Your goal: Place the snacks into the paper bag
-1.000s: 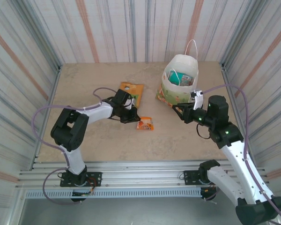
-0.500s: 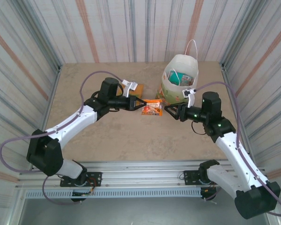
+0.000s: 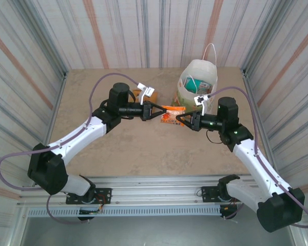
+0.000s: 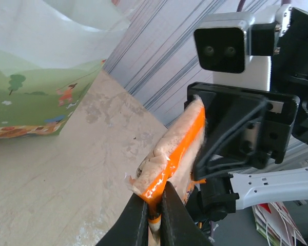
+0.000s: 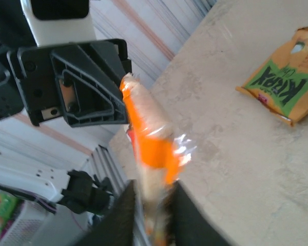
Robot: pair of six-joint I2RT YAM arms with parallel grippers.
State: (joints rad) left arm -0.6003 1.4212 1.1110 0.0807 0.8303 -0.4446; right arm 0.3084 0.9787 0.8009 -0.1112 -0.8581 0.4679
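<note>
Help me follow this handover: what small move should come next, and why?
Probably the left claw should open. Both it and the right claw are pinching the orange-red packet at opposite ends, and the paper bag stands nearer the right claw.

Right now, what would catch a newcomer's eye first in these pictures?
At the centre, the left gripper and the right gripper each pinch one end of the same orange-red packet. Behind them, to the right, stands the white paper bag, open at the top, with something green inside.
</note>
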